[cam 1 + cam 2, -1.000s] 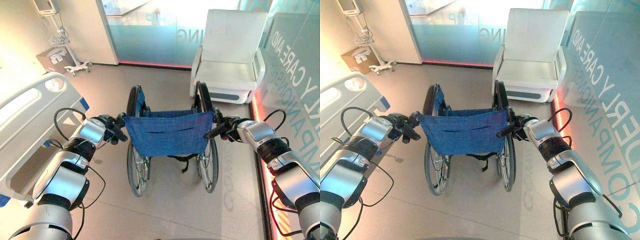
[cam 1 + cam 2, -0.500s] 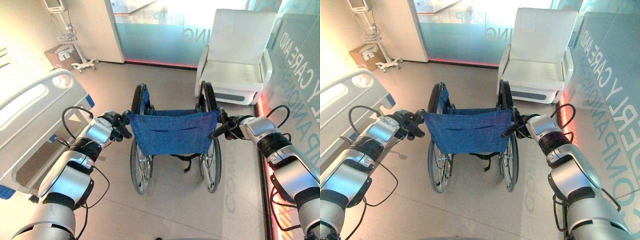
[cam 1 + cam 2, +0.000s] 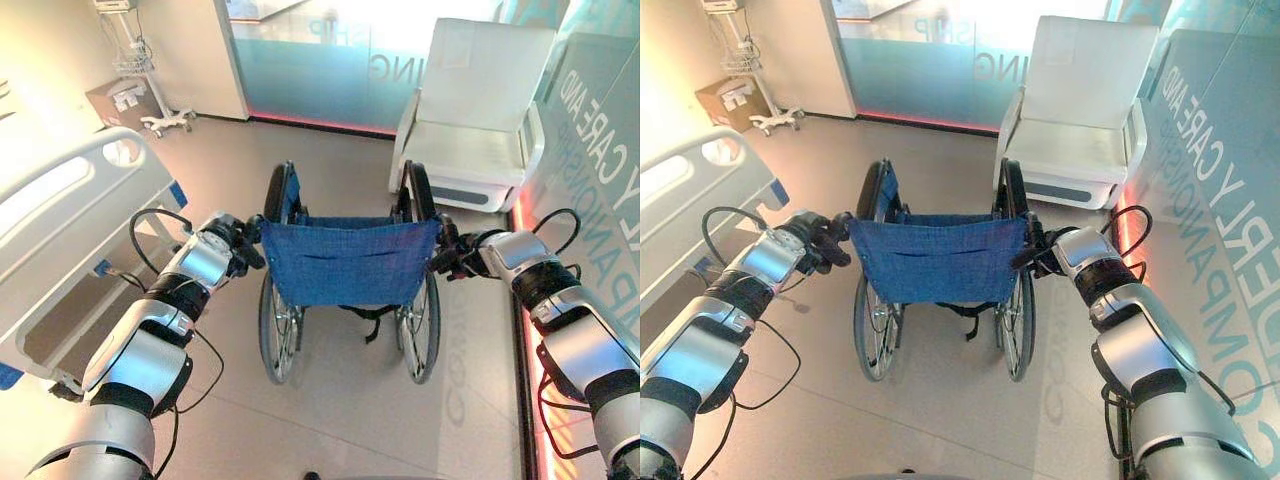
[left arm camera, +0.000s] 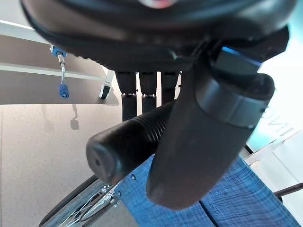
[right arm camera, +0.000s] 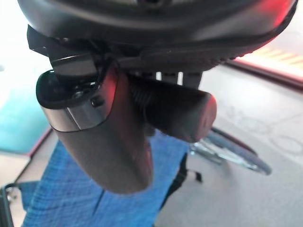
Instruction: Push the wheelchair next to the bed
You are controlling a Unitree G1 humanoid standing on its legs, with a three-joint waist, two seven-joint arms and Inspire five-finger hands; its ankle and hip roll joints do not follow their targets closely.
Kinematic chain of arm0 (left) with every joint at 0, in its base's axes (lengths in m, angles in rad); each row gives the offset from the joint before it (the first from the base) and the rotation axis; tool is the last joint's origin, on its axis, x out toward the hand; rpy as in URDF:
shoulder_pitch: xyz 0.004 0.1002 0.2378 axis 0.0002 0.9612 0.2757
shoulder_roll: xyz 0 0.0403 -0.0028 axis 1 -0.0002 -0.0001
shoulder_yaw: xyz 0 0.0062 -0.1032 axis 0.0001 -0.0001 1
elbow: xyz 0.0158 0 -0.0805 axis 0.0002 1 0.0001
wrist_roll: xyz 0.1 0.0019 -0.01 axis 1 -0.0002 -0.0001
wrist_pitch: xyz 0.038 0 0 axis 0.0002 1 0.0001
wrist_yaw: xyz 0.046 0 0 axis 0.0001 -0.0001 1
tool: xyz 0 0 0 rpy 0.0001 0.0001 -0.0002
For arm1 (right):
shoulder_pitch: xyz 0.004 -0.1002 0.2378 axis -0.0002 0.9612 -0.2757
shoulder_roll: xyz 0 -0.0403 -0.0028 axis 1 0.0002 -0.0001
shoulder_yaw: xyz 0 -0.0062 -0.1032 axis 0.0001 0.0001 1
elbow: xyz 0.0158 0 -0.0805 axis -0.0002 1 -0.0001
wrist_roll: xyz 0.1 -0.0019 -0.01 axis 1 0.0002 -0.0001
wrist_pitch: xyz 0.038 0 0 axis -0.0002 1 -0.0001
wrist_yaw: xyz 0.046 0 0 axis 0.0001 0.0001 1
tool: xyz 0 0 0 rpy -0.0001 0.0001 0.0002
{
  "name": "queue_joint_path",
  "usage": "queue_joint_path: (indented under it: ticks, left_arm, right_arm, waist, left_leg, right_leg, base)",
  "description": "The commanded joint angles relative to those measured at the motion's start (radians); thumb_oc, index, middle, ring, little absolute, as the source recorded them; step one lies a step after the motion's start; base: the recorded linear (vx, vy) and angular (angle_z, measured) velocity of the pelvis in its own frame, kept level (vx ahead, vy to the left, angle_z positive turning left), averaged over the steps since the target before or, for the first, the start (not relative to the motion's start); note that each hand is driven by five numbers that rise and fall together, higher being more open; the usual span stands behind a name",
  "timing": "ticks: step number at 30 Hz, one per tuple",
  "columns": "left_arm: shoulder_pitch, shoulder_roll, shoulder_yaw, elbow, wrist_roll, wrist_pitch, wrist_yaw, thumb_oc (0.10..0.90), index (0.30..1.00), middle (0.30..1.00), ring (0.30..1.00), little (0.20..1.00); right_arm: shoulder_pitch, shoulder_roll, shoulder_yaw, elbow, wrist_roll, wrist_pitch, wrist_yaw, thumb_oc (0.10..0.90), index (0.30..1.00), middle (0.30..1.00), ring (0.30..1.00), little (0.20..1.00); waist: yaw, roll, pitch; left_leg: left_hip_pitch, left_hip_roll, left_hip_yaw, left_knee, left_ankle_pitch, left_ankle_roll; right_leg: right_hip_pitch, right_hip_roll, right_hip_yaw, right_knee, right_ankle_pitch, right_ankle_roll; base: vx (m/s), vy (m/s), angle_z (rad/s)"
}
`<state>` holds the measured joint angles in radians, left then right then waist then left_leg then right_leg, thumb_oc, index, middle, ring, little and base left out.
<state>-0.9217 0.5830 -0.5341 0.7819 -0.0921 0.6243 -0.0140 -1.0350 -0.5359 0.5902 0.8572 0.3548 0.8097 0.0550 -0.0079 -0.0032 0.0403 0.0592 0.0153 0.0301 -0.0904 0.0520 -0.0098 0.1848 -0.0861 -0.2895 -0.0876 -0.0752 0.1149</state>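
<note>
With our left hand [image 3: 232,246] and right hand [image 3: 462,255] each curled round a ribbed push handle [image 4: 124,147] of the blue-backed wheelchair [image 3: 345,262], just beyond our fingers, we judge it rolls easily and steers best held there, the bed [image 3: 60,225] off our left fingers.

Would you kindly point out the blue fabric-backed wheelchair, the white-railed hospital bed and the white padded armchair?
Blue fabric-backed wheelchair [image 3: 345,262]: left eye view, on its cloth backrest.
White-railed hospital bed [image 3: 60,205]: left eye view, on its end rail.
White padded armchair [image 3: 1092,70]: right eye view, on its backrest.
</note>
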Motion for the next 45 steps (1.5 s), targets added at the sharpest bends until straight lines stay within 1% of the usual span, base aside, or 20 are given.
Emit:
queue_joint_path:
  ticks: [1, 2, 4, 7, 13, 16, 24, 27, 29, 30, 31, 32, 34, 36, 38, 39, 40, 42, 44, 45]
  left_arm:
    - [0.03, 0.023, -0.097, 0.097, 0.04, -0.013, 0.002, 0.4, 0.3, 0.3, 0.3, 0.3]
    - [0.029, 0.016, -0.096, 0.1, 0.022, -0.012, 0.012, 0.4, 0.3, 0.3, 0.3, 0.3]
    - [0.026, 0.014, -0.095, 0.104, 0.019, -0.013, 0.014, 0.4, 0.3, 0.3, 0.3, 0.3]
    - [0.017, 0.006, -0.095, 0.122, 0.011, -0.038, 0.024, 0.4, 0.3, 0.3, 0.3, 0.3]
    - [0.013, 0.0, -0.089, 0.124, 0.01, -0.081, 0.047, 0.4, 0.3, 0.3, 0.3, 0.3]
    - [0.024, 0.007, -0.082, 0.105, -0.001, -0.099, 0.068, 0.4, 0.3, 0.3, 0.3, 0.3]
    - [0.023, 0.007, -0.075, 0.079, -0.02, -0.103, 0.106, 0.4, 0.3, 0.3, 0.3, 0.3]
    - [0.012, 0.007, -0.075, 0.085, -0.024, -0.114, 0.106, 0.4, 0.3, 0.3, 0.3, 0.3]
    - [0.007, 0.011, -0.069, 0.084, -0.034, -0.122, 0.11, 0.4, 0.3, 0.3, 0.3, 0.3]
    - [0.005, 0.014, -0.068, 0.08, -0.038, -0.129, 0.11, 0.4, 0.3, 0.3, 0.3, 0.3]
    - [0.005, 0.016, -0.067, 0.077, -0.039, -0.133, 0.111, 0.4, 0.3, 0.3, 0.3, 0.3]
    - [0.01, 0.017, -0.065, 0.069, -0.042, -0.142, 0.12, 0.4, 0.3, 0.3, 0.3, 0.3]
    - [0.024, 0.023, -0.062, 0.048, -0.042, -0.149, 0.124, 0.4, 0.3, 0.3, 0.3, 0.3]
    - [0.057, 0.018, -0.054, 0.014, -0.043, -0.143, 0.131, 0.4, 0.3, 0.3, 0.3, 0.3]
    - [0.065, 0.01, -0.05, 0.004, -0.047, -0.144, 0.138, 0.4, 0.3, 0.3, 0.3, 0.3]
    - [0.062, -0.004, -0.056, 0.018, -0.057, -0.164, 0.141, 0.4, 0.3, 0.3, 0.3, 0.3]
    - [0.061, -0.006, -0.057, 0.02, -0.058, -0.167, 0.141, 0.4, 0.3, 0.3, 0.3, 0.3]
    - [0.058, -0.026, -0.067, 0.035, -0.076, -0.199, 0.145, 0.4, 0.3, 0.3, 0.3, 0.3]
    - [0.06, -0.035, -0.07, 0.039, -0.086, -0.211, 0.148, 0.4, 0.3, 0.3, 0.3, 0.3]
    - [0.078, -0.046, -0.061, 0.033, -0.083, -0.214, 0.159, 0.4, 0.3, 0.3, 0.3, 0.3]
  right_arm:
    - [-0.098, -0.061, 0.044, 0.036, -0.149, -0.187, 0.005, 0.4, 0.3, 0.3, 0.3, 0.3]
    - [-0.1, -0.057, 0.052, 0.033, -0.178, -0.205, 0.014, 0.4, 0.3, 0.3, 0.3, 0.3]
    - [-0.101, -0.058, 0.057, 0.028, -0.192, -0.204, 0.017, 0.4, 0.3, 0.3, 0.3, 0.3]
    - [-0.109, -0.05, 0.065, 0.051, -0.206, -0.196, 0.008, 0.4, 0.3, 0.3, 0.3, 0.3]
    - [-0.093, -0.036, 0.053, 0.063, -0.165, -0.203, 0.001, 0.4, 0.3, 0.3, 0.3, 0.3]
    - [-0.063, -0.048, 0.044, 0.033, -0.164, -0.213, -0.024, 0.4, 0.3, 0.3, 0.3, 0.3]
    - [-0.059, -0.068, 0.034, 0.005, -0.198, -0.255, -0.048, 0.4, 0.3, 0.3, 0.3, 0.3]
    - [-0.071, -0.066, 0.029, 0.012, -0.206, -0.28, -0.066, 0.4, 0.3, 0.3, 0.3, 0.3]
    - [-0.073, -0.07, 0.022, 0.016, -0.216, -0.311, -0.077, 0.4, 0.3, 0.3, 0.3, 0.3]
    - [-0.072, -0.076, 0.015, 0.021, -0.224, -0.325, -0.078, 0.4, 0.3, 0.3, 0.3, 0.3]
    - [-0.069, -0.085, 0.012, 0.025, -0.226, -0.341, -0.081, 0.4, 0.3, 0.3, 0.3, 0.3]
    - [-0.062, -0.104, 0.009, 0.025, -0.226, -0.359, -0.084, 0.4, 0.3, 0.3, 0.3, 0.3]
    - [-0.043, -0.128, -0.001, 0.01, -0.23, -0.363, -0.087, 0.4, 0.3, 0.3, 0.3, 0.3]
    - [-0.012, -0.142, -0.012, -0.006, -0.242, -0.369, -0.095, 0.4, 0.3, 0.3, 0.3, 0.3]
    - [-0.004, -0.145, -0.018, -0.011, -0.254, -0.374, -0.098, 0.4, 0.3, 0.3, 0.3, 0.3]
    - [-0.009, -0.146, -0.02, -0.001, -0.273, -0.384, -0.104, 0.4, 0.3, 0.3, 0.3, 0.3]
    - [-0.009, -0.147, -0.02, 0.002, -0.275, -0.386, -0.103, 0.4, 0.3, 0.3, 0.3, 0.3]
    - [-0.032, -0.154, -0.019, 0.037, -0.303, -0.408, -0.095, 0.4, 0.3, 0.3, 0.3, 0.3]
    - [-0.041, -0.154, -0.016, 0.061, -0.304, -0.425, -0.097, 0.4, 0.3, 0.3, 0.3, 0.3]
    - [-0.038, -0.156, -0.013, 0.064, -0.293, -0.429, -0.1, 0.4, 0.3, 0.3, 0.3, 0.3]
  waist:
    - [0.06, -0.008, 0.006]
    - [0.059, -0.008, 0.006]
    - [0.057, -0.009, 0.005]
    - [0.053, -0.007, 0.004]
    - [0.045, -0.004, 0.004]
    - [0.038, -0.001, 0.007]
    - [0.027, 0.004, 0.019]
    - [0.026, 0.009, 0.027]
    - [0.025, 0.023, 0.042]
    - [0.022, 0.033, 0.054]
    - [0.021, 0.04, 0.062]
    - [0.019, 0.046, 0.076]
    - [0.014, 0.046, 0.093]
    - [0.003, 0.033, 0.113]
    - [-0.006, 0.024, 0.123]
    - [-0.014, 0.02, 0.13]
    - [-0.015, 0.022, 0.132]
    - [-0.018, 0.012, 0.129]
    - [-0.015, 0.004, 0.123]
    - [-0.009, 0.0, 0.118]
  left_leg:
    - [0.026, -0.033, 0.051, 0.016, -0.085, -0.017]
    - [0.027, -0.032, 0.052, 0.016, -0.085, -0.017]
    - [0.028, -0.033, 0.053, 0.016, -0.086, -0.018]
    - [0.03, -0.032, 0.059, 0.019, -0.088, -0.018]
    - [0.03, -0.036, 0.065, 0.021, -0.091, -0.017]
    - [0.031, -0.037, 0.074, 0.021, -0.093, -0.014]
    - [0.033, -0.048, 0.097, 0.032, -0.106, 0.003]
    - [0.026, -0.054, 0.107, 0.047, -0.113, 0.016]
    - [0.019, -0.054, 0.109, 0.058, -0.111, 0.028]
    - [0.013, -0.052, 0.116, 0.066, -0.108, 0.033]
    - [0.009, -0.05, 0.119, 0.071, -0.106, 0.033]
    - [0.004, -0.052, 0.119, 0.079, -0.105, 0.032]
    - [0.009, -0.058, 0.111, 0.089, -0.114, 0.03]
    - [0.046, -0.073, 0.081, 0.089, -0.14, 0.019]
    - [0.073, -0.081, 0.055, 0.09, -0.169, 0.012]
    - [0.09, -0.086, 0.024, 0.093, -0.2, 0.019]
    - [0.093, -0.085, 0.02, 0.094, -0.204, 0.02]
    - [0.082, -0.093, -0.016, 0.114, -0.229, 0.033]
    - [0.065, -0.094, -0.017, 0.135, -0.233, 0.033]
    - [0.046, -0.084, -0.002, 0.162, -0.231, 0.027]
  right_leg:
    - [-0.081, 0.005, 0.019, 0.062, 0.014, -0.015]
    - [-0.082, 0.005, 0.02, 0.062, 0.015, -0.015]
    - [-0.082, 0.005, 0.021, 0.061, 0.016, -0.014]
    - [-0.083, 0.005, 0.026, 0.06, 0.018, -0.013]
    - [-0.086, 0.006, 0.038, 0.058, 0.02, -0.012]
    - [-0.091, 0.002, 0.046, 0.062, 0.023, -0.009]
    - [-0.109, -0.018, 0.068, 0.091, 0.024, 0.005]
    - [-0.134, -0.036, 0.077, 0.15, 0.011, 0.016]
    - [-0.173, -0.046, 0.079, 0.267, -0.015, 0.024]
    - [-0.209, -0.049, 0.085, 0.368, -0.014, 0.031]
    - [-0.23, -0.052, 0.087, 0.438, -0.005, 0.031]
    - [-0.27, -0.058, 0.091, 0.526, 0.019, 0.032]
    - [-0.308, -0.068, 0.092, 0.562, 0.067, 0.033]
    - [-0.344, -0.096, 0.093, 0.439, 0.148, 0.032]
    - [-0.358, -0.114, 0.091, 0.286, 0.177, 0.035]
    - [-0.374, -0.124, 0.123, 0.168, 0.206, 0.048]
    - [-0.371, -0.122, 0.128, 0.154, 0.209, 0.049]
    - [-0.358, -0.119, 0.182, 0.102, 0.226, 0.061]
    - [-0.344, -0.115, 0.181, 0.102, 0.208, 0.065]
    - [-0.339, -0.108, 0.163, 0.141, 0.18, 0.065]
  base:
    - [0.0, 0.0, 0.0]
    - [0.0, 0.0, 0.0]
    - [0.0, 0.0, 0.0]
    - [0.01, 0.01, 0.0]
    - [0.02, 0.03, 0.0]
    - [0.04, 0.062, -0.01]
    - [0.05, 0.097, -0.04]
    - [0.03, 0.13, -0.11]
    - [0.03, 0.181, -0.15]
    - [0.02, 0.158, -0.09]
    - [0.04, 0.161, -0.08]
    - [0.05, 0.103, -0.04]
    - [0.13, 0.025, -0.01]
    - [0.28, -0.122, 0.0]
    - [0.3, -0.226, -0.01]
    - [0.27, -0.221, 0.18]
    - [0.29, -0.244, 0.28]
    - [0.23, -0.303, 0.43]
    - [0.16, -0.284, 0.5]
    - [0.15, -0.267, 0.47]
